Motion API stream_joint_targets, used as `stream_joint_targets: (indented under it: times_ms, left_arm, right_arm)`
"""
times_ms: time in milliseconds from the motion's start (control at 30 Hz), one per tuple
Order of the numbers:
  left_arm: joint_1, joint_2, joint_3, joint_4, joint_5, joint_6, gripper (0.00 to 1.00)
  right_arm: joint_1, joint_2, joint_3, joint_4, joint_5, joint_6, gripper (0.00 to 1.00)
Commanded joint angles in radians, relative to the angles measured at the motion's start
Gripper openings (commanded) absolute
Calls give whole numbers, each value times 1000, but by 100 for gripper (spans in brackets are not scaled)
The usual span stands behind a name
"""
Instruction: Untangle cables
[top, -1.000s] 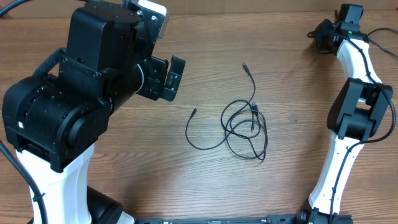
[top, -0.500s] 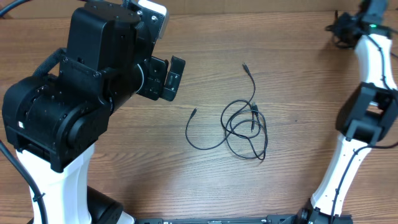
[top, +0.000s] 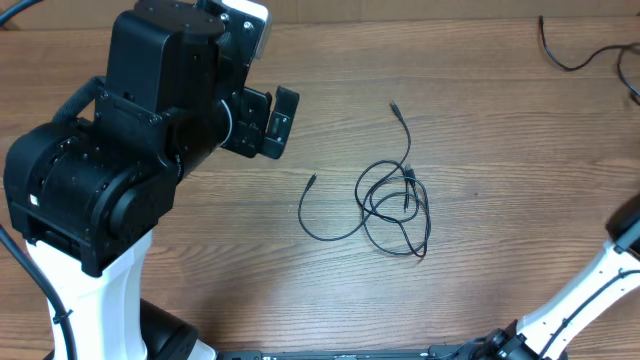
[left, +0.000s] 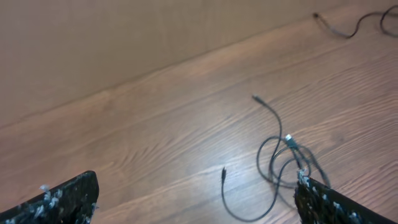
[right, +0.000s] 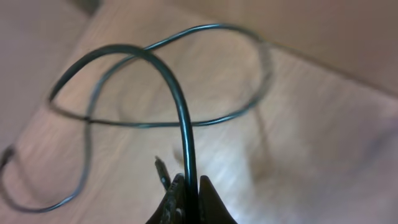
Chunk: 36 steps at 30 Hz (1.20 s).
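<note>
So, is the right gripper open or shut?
Shut. In the wrist view, the right gripper pinches a black cable between closed fingers; the cable loops away from them.

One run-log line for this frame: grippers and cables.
left gripper: open, empty | right gripper: shut on single cable | tangle: lying on table, untouched

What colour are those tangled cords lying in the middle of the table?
The cables are black; the overhead view shows them best.
</note>
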Motion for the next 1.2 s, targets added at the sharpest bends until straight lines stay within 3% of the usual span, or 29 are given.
stream_joint_targets:
  times_ms: [0, 400, 467, 633, 667, 767, 1167]
  left_arm:
    - [-8, -2, 2, 19, 54, 18, 100]
    - [-8, -2, 2, 10, 80, 14, 100]
    - [-8, -2, 2, 10, 79, 15, 100]
    - [-8, -2, 2, 10, 79, 15, 100]
    - [-8, -2, 2, 10, 79, 14, 100]
    - [-8, -2, 2, 6, 80, 15, 100]
    - [-8, -2, 2, 3, 76, 20, 100]
  right_arm:
    - [-11, -16, -47, 11, -1, -35, 4]
    - [-14, -8, -342, 190, 26, -33, 4]
    - [-14, -8, -362, 197, 24, -34, 8]
    - [-13, -19, -323, 165, 19, -34, 4]
    - [-12, -23, -316, 160, 11, -34, 18]
    - [-11, -47, -278, 134, -34, -34, 100]
    - [29, -251, -152, 31, -56, -66, 97]
